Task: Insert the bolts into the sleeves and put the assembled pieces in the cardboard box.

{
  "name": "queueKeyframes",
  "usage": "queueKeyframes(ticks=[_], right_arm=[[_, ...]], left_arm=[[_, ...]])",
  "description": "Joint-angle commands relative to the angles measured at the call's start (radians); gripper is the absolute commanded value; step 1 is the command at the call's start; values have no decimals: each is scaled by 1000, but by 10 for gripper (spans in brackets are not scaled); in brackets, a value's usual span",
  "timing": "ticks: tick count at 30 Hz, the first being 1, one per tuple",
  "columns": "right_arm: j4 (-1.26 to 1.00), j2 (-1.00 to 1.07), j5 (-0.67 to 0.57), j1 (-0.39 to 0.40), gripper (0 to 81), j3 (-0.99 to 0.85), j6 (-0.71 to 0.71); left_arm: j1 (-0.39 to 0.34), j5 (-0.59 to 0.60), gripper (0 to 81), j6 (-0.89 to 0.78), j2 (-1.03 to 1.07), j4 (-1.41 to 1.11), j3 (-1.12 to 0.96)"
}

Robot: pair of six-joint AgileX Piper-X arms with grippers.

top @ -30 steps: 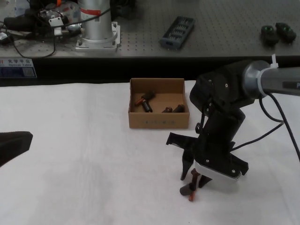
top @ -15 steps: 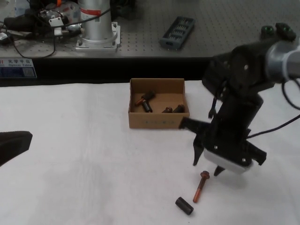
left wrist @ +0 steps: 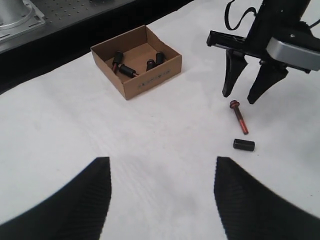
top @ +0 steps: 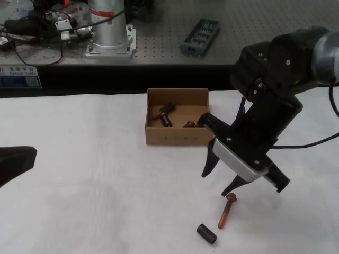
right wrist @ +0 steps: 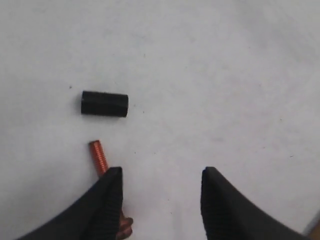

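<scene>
You are at the pick-up for another pair, by my reading: the cardboard box, just above the middle of the high view, already holds several dark pieces that look assembled, while one bolt and one sleeve lie loose on the white surface, low and right of centre; the copper-coloured bolt lies flat with its head toward the box and its threaded end toward the sleeve; the black sleeve lies on its side just beside that end, apart from it and not in line with it.

Your right jaws are spread and hold nothing; in the high view they hang above the bolt's head, between the box and the loose parts; in the right wrist view the bolt's shank runs under one finger at the lower left, with the sleeve further up the frame.

Your left jaws stand spread and empty at the bottom of the left wrist view, well apart from both parts.

The next move calls for lowering the right jaws so the bolt sits between the fingers, not beneath one; grip near the head so the threads stay free; the sleeve probably wants the left jaws, held steady and turned in line with the bolt.
</scene>
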Motion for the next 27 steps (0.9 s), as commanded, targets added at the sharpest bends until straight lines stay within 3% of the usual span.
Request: queueKeyframes(ticks=[1, 8, 11, 14, 18, 27], right_arm=[[-2, -14, -21, 4, 368, -2, 101], [-2, -14, -21, 26, 366, -2, 1330], [7, -14, 24, 26, 366, -2, 1712], [20, -14, 203, 28, 342, -2, 2002], [-11, -14, 350, 28, 300, -2, 2137], [-39, -4, 408, 28, 301, -2, 2300]], left_arm=[[2, 1, 439, -131, 6, -4, -7], [2, 10, 439, -233, 6, -4, -7], [2, 10, 439, -233, 6, -4, -7], [2, 10, 439, -243, 6, -4, -7], [2, 10, 439, -243, 6, -4, -7], [2, 10, 439, -256, 6, -4, -7]])
